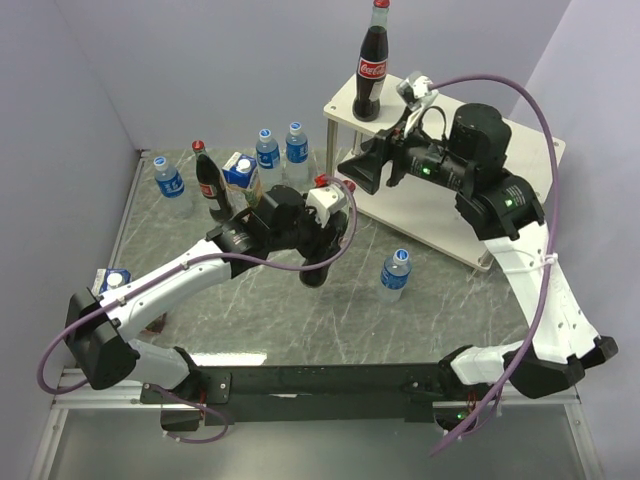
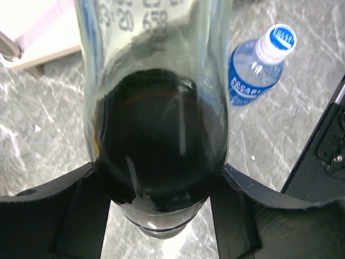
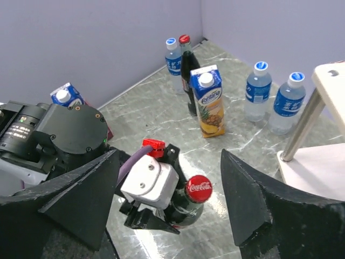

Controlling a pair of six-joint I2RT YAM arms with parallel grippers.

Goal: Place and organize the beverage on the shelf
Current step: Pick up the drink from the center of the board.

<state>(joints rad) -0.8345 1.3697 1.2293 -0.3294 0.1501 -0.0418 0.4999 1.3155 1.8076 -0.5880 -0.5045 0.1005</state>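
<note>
Between the fingers of the left tool point(image 2: 161, 229), a cola bottle point(image 2: 161, 162) is being gripped around its dark lower body, above the worktop point(image 1: 280, 320) and near the front of the shelf point(image 1: 430, 220). It is riding roughly upright with its red cap on. Dark cola is filling the body and the neck above it is showing clear glass.

The step in hand seems to be bringing this bottle across to the shelf. The right tool point(image 1: 355, 172) is hanging just above it, jaws spread wide and gripping nothing, so a handover may be coming. Either way, the next move is calling for a lift to board height and an upright set-down beside the cola bottle on the top board point(image 1: 372, 70), without knocking it.

Most drinks are waiting on the worktop:
- One water bottle point(image 1: 395, 272) is standing near the shelf's front legs.
- Three water bottles point(image 1: 267, 150) are standing at the back with a third cola bottle point(image 1: 208, 180) and a juice carton point(image 3: 209, 100).
- A second carton point(image 1: 112, 280) is sitting at the left edge.

All are looking capped and sealed.
</note>
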